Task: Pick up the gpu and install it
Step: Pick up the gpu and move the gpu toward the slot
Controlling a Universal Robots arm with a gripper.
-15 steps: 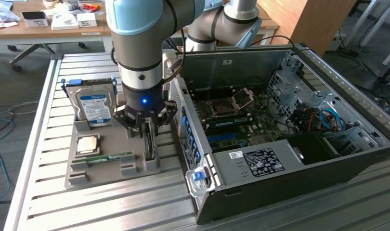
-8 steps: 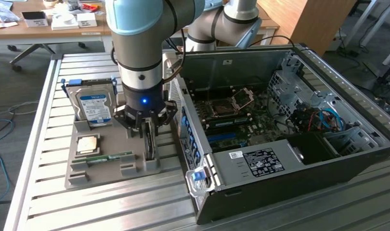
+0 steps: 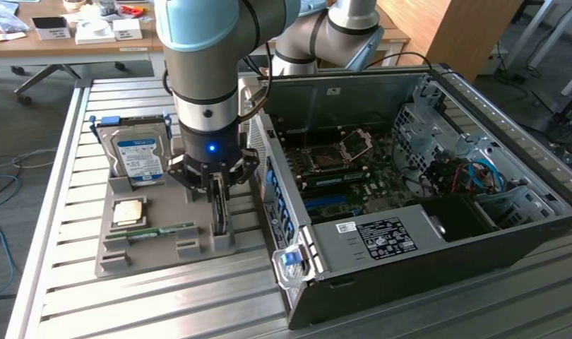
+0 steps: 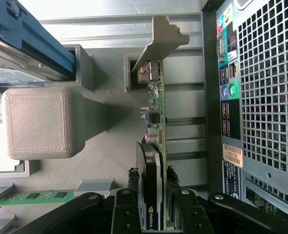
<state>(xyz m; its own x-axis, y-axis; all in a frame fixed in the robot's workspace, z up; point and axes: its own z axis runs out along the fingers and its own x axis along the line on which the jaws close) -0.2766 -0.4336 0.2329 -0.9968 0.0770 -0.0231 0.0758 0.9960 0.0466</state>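
The gpu stands on edge in a slot at the exterior view's right side of the grey holder tray. In the wrist view it is a thin dark card with a silver bracket at its far end. My gripper is lowered straight over it. Its two fingers straddle the card's near end, one finger beside the black cooler face and one at the board's back. The jaws stand narrow with only slight gaps, and the card still rests in its slot.
The tray also holds a silver hard drive, a processor and a green memory stick. The open computer case lies close on the exterior view's right, motherboard exposed; its perforated rear panel sits right beside the card.
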